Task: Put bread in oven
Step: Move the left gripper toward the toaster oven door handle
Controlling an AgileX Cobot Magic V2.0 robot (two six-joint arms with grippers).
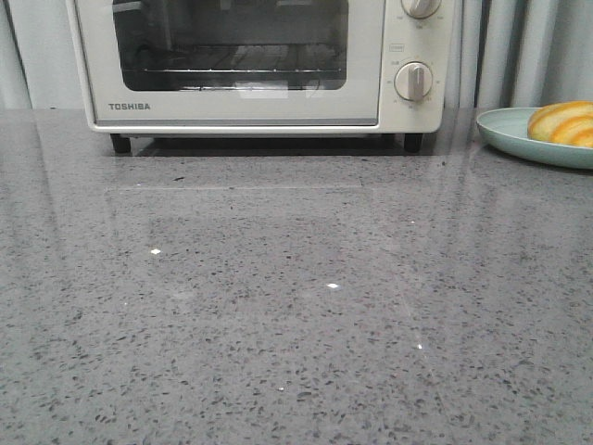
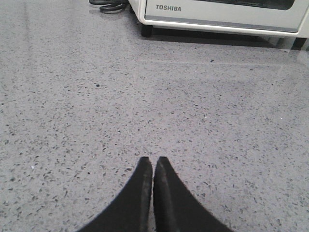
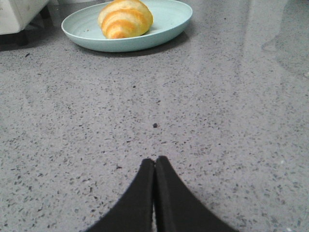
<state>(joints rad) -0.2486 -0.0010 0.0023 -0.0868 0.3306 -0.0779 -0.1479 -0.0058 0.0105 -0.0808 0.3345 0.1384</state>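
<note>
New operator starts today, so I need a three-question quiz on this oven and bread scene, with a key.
1. True or false: the oven door is open.
2. What does the bread rest on? A) wire rack B) plate C) bare counter
3. Fill in: the fingers of the left claw and the right claw are pressed ____.

Key: 1 false; 2 B; 3 together, holding nothing.
</note>
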